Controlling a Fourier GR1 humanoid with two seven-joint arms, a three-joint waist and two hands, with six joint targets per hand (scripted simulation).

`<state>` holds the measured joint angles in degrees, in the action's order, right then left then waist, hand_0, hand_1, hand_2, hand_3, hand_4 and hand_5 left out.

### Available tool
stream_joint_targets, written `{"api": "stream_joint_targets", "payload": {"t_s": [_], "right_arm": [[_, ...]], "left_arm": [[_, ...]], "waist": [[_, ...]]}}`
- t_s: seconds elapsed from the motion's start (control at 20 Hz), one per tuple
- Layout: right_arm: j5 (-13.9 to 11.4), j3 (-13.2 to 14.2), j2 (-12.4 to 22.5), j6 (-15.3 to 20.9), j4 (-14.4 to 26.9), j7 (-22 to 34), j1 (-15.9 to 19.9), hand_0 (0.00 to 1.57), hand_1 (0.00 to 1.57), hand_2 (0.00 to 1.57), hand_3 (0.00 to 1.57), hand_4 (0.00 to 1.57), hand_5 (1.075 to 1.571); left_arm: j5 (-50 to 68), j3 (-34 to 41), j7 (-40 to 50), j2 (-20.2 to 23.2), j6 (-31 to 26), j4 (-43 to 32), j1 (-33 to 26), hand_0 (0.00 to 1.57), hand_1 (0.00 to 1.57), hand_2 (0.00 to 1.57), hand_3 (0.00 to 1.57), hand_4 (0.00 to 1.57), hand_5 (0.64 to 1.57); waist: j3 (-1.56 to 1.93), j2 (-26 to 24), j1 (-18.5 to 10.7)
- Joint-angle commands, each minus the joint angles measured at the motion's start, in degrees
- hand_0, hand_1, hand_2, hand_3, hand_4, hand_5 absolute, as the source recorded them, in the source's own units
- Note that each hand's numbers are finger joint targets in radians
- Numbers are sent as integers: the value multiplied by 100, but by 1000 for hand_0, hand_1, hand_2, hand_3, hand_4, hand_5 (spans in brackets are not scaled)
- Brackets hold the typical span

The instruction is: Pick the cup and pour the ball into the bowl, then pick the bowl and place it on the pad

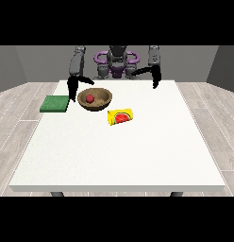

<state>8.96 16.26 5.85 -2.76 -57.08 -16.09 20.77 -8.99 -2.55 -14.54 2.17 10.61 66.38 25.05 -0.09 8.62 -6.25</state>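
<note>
On the white desk [119, 151], a green pad [54, 104] lies leftmost, and the hand at the view's left [71, 88] hangs just beside the brown bowl [95, 99] holding the red ball [90, 98]; whether its fingers are open or curled I cannot tell. The yellow cup [120, 116] lies tipped nearby. The hand at the view's right [156, 79] hovers apart, its fingers equally unclear.

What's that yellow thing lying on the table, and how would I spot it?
On the large white table, look just in front of the round brown wooden bowl that holds a small red ball. There a yellow cup with a watermelon picture lies on its side, the only yellow thing.
</note>
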Motion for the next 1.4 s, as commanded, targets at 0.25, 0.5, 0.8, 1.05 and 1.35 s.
{"api": "stream_joint_targets", "payload": {"t_s": [0.25, 0.5, 0.8, 1.05, 1.35], "right_arm": [[105, 237, 391, 11, 1508, -638, 800, 0, 0, 0, 0, 189, 1563], [42, 181, 371, -69, 2050, -1154, 760, 0, 0, 0, 0, 93, 1563], [192, 159, 6, 151, 2433, -890, 857, 0, 0, 0, 0, 395, 1570], [-652, 7, 512, 1570, 2760, -868, 346, 1571, 1571, 1571, 1088, 850, 1505], [-1396, -413, 699, 2821, 2617, -61, 574, 1571, 1571, 1571, 1397, 916, 1565]], "left_arm": [[57, 34, 183, 85, -270, 508, -143, 0, 0, 0, 0, 0, 1566], [325, 371, 226, 473, -680, 652, -86, 0, 0, 0, 0, 0, 1566], [435, 412, 392, 603, -959, 843, -292, 0, 0, 0, 0, 0, 1565], [431, 293, 162, 480, -893, 1137, 53, 0, 0, 0, 0, 470, 1564], [414, 167, 327, 397, -987, 988, 185, 0, 0, 0, 0, 762, 1507]], "waist": [[12, 92, -65], [12, 264, -74], [11, 7, -116], [-6, 767, -547], [-16, 430, -769]]}}
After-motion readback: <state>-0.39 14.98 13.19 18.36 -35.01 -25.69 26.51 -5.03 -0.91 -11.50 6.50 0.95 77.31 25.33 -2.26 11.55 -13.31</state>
